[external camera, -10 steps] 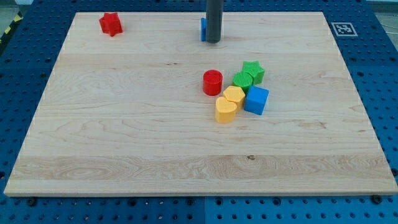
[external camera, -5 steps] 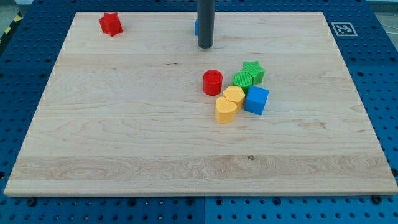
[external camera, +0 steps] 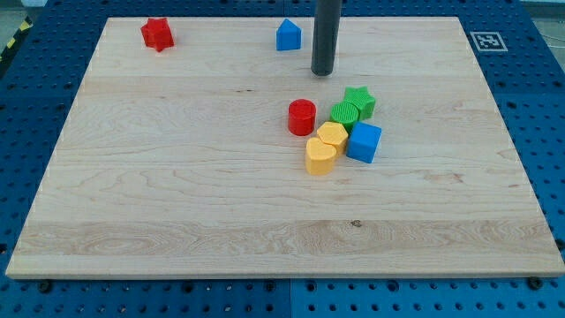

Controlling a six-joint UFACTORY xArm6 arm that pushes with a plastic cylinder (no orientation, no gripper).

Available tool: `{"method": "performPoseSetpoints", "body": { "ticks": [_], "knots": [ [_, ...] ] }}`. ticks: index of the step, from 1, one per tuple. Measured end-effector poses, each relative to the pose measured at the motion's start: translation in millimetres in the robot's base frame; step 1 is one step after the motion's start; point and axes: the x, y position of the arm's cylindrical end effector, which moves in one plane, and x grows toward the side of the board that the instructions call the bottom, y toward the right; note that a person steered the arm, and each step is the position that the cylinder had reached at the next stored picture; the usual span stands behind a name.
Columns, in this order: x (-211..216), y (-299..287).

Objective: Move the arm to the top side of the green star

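The green star (external camera: 360,100) lies right of the board's middle, at the top right of a cluster of blocks. My tip (external camera: 322,71) stands on the board above and to the left of the star, apart from it. A green round block (external camera: 345,113) touches the star at its lower left. A red cylinder (external camera: 302,117) sits left of them, below my tip.
A blue cube (external camera: 364,141) and two yellow blocks (external camera: 331,136) (external camera: 320,155) lie below the star in the cluster. A blue house-shaped block (external camera: 288,35) sits near the view's top, left of the rod. A red star (external camera: 157,34) is at the top left.
My tip has moved to the right and slightly down, from in front of the blue house-shaped block toward the green star. The blue block now shows fully. It has moved a little up and to the left; no other block has moved.
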Motion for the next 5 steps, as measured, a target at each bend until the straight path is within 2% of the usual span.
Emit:
{"method": "performPoseSetpoints", "body": {
  "ticks": [5],
  "knots": [
    [3, 49]
  ]
}}
